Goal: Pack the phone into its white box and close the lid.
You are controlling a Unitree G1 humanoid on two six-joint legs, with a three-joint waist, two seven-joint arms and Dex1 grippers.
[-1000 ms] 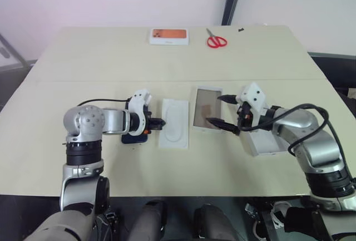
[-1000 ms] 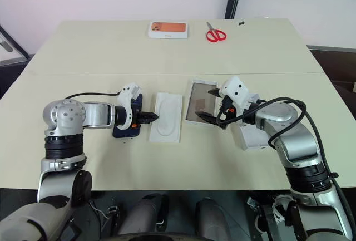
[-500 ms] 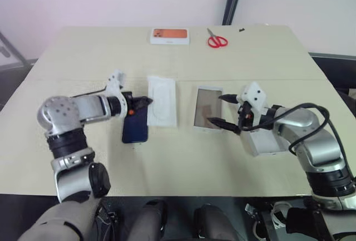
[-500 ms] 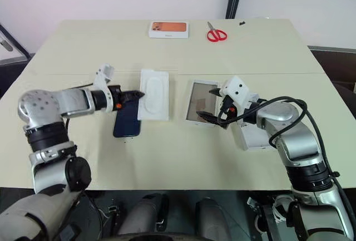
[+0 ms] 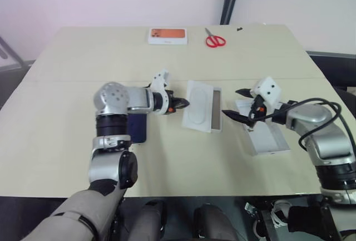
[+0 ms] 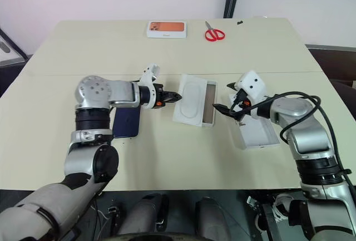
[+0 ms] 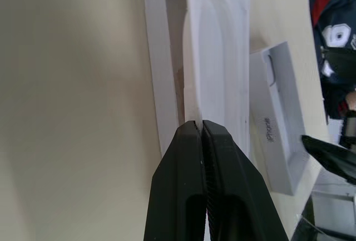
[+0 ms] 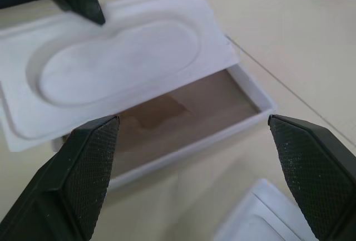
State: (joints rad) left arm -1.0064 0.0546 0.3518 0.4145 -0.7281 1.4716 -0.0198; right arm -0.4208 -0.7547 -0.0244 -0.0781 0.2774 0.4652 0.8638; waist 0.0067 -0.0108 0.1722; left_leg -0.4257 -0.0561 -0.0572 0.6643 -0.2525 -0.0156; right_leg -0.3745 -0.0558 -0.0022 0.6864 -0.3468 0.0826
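The left gripper (image 6: 177, 96) pinches one white insert (image 6: 190, 99) by its edge over the white box (image 6: 208, 103), likely to seat it before the phone (image 6: 127, 122), lying left on the table (image 6: 167, 157). The right gripper (image 6: 223, 99) hovers wide open, empty, above one lid (image 6: 257, 132).

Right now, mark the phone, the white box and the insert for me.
phone (image 6: 127, 125): right eye view, glossy back.
white box (image 8: 253, 92): right wrist view, side wall.
insert (image 5: 198, 105): left eye view, oval recess.
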